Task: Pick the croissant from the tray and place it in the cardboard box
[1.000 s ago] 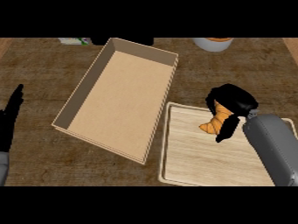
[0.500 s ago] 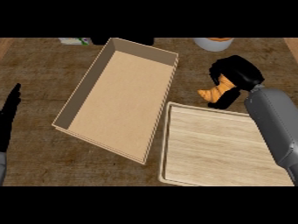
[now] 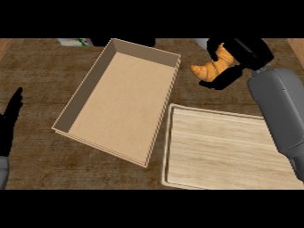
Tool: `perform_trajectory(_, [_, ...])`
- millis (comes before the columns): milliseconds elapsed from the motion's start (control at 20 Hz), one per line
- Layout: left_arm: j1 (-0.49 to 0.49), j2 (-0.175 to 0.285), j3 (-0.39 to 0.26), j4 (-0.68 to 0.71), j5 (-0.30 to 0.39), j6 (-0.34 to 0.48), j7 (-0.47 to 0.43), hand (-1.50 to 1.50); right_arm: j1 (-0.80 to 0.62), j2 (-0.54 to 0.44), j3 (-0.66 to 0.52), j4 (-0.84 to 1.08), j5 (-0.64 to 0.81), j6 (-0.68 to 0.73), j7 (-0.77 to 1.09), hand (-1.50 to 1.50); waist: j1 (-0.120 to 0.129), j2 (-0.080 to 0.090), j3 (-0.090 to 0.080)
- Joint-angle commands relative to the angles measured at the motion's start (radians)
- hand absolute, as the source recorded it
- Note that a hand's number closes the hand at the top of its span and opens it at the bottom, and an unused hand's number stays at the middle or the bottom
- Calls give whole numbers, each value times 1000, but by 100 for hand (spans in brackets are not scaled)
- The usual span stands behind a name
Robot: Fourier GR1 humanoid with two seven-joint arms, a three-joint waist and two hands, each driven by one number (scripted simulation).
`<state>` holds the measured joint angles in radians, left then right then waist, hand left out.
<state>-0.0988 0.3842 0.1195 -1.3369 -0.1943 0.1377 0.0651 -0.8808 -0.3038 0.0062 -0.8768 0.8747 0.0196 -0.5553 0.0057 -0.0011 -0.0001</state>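
- Croissant (image 3: 212,70) pinched in the curled fingers of the right hand (image 3: 249,52).
- Cardboard box (image 3: 118,104) to that hand's left, tray (image 3: 227,151) nearer.
- Left hand (image 3: 3,131) resting, fingers straight.

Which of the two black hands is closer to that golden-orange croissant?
Right. The right hand is curled round the golden-orange croissant, just right of the open brown cardboard box. The left hand rests open at the view's left edge, with the box between it and the croissant.
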Motion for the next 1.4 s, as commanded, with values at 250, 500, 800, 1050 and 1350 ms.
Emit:
perform_trajectory(250, [-6,27,48,30,20,-37,-27,0,-92,156,2,-155,-120,227,171,150,-2,-2,0])
perform_trajectory(500, [12,21,42,0,9,-43,-23,0,-179,284,0,-63,-112,175,301,150,11,2,0])
perform_trajectory(800, [-33,6,14,-26,-2,-59,27,0,-345,302,82,112,-303,101,470,150,37,6,0])
perform_trajectory(1050, [-73,-37,-10,53,-39,-24,-8,0,-432,303,165,301,-430,-2,443,150,60,17,-2])
perform_trajectory(1350, [-72,-39,-34,16,-44,-48,-17,0,-503,304,284,421,-522,-103,476,150,113,23,-2])
